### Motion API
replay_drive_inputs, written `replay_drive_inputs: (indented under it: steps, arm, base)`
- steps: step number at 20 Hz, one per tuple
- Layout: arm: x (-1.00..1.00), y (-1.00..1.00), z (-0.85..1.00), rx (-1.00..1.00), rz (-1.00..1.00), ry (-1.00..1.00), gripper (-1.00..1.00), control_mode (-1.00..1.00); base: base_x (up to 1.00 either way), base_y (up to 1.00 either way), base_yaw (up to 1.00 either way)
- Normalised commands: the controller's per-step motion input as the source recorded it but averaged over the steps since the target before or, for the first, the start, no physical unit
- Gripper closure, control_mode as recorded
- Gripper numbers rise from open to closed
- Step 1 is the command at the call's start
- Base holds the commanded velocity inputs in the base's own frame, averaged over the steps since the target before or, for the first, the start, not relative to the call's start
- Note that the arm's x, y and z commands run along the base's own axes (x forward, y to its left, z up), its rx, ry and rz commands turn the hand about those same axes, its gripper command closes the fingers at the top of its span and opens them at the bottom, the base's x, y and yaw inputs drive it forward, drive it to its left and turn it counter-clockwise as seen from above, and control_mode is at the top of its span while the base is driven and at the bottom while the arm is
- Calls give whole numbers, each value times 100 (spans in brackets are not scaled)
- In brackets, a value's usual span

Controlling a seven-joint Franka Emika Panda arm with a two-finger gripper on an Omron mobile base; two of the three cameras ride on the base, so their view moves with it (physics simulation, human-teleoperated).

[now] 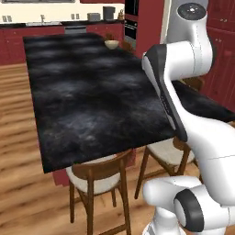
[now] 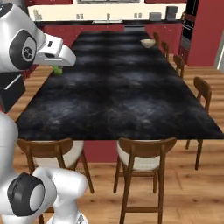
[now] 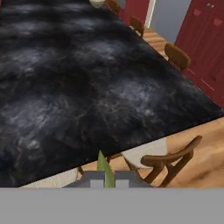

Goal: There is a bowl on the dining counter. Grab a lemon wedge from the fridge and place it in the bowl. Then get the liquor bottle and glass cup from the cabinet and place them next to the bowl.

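The dining counter (image 1: 92, 101) (image 2: 118, 96) (image 3: 65, 87) has a black marbled top and stretches away from me. At its far end stands the tan bowl (image 1: 111, 44) (image 2: 148, 43) (image 3: 97, 2), a long way from the hand. My gripper (image 3: 109, 177) (image 2: 58, 65) hovers over the counter's near edge, shut on the lemon wedge (image 3: 103, 168), a thin yellow-green sliver between the fingertips. In the right base view the lemon wedge (image 2: 57, 70) peeks out green under the hand. In the left base view my own arm hides the hand.
Wooden chairs with pale seats (image 1: 96, 176) (image 2: 142, 157) (image 3: 173, 159) are tucked under the near end, and more chairs (image 2: 202, 94) line the right side. Red cabinets (image 1: 222, 50), a black wall oven (image 2: 189, 24) and a back counter with a sink (image 2: 107, 19) ring the room.
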Motion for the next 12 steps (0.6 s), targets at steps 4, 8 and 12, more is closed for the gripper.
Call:
replay_drive_inputs:
  steps: [4, 8, 12]
  arm:
    - [0, 0, 0, 0, 0, 0, 100, 100]
    - [0, 0, 0, 0, 0, 0, 100, 100]
    - [0, 0, 0, 0, 0, 0, 100, 100]
  base:
    - [2, -100, 0]
    - [17, -100, 3]
    - [31, -100, 10]
